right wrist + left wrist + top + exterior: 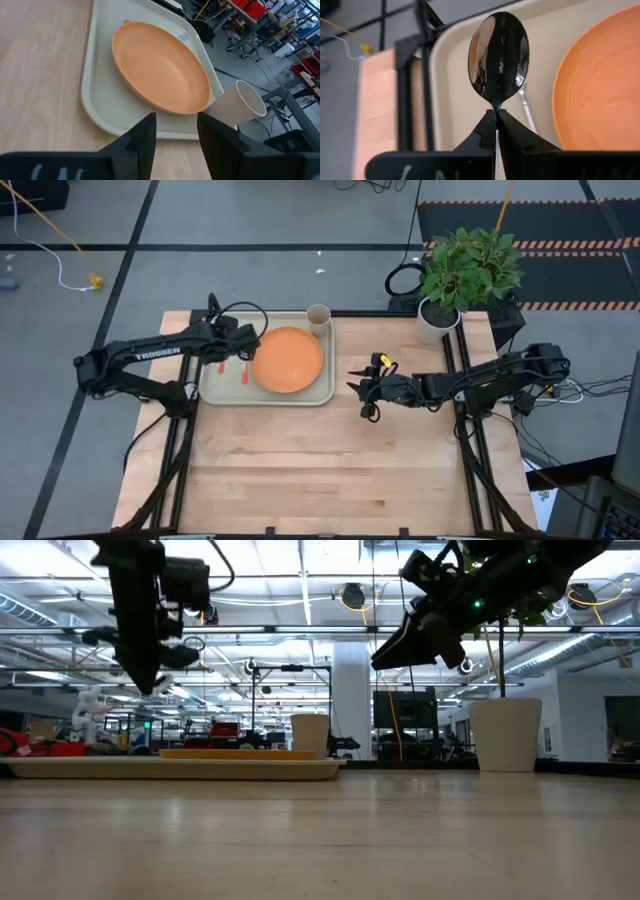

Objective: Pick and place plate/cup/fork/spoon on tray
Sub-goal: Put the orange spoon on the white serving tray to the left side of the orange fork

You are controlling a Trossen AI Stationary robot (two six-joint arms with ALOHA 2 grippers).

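Observation:
The cream tray (215, 385) lies at the table's far left. On it lie the orange plate (288, 360) and, to the plate's left, the fork (526, 102). The tan cup (318, 318) stands at the tray's far right corner. My left gripper (238, 345) hangs above the tray's left part and is shut on the spoon (498, 55). My right gripper (358, 388) is open and empty above the bare table, right of the tray; its fingers (145, 135) point toward the plate (160, 70). My left gripper pinches the spoon between its two fingertips at the thin neck (496, 106) just behind the bowl. The silver bowl sticks out past the fingertips, and the fingers hide the handle. The fingers point down over the tray, and the spoon is lifted clear of it.
A white pot with a green plant (465, 275) stands at the table's far right corner. The table's near half is bare wood (330, 470). Black frame bars (470, 440) run under the right arm.

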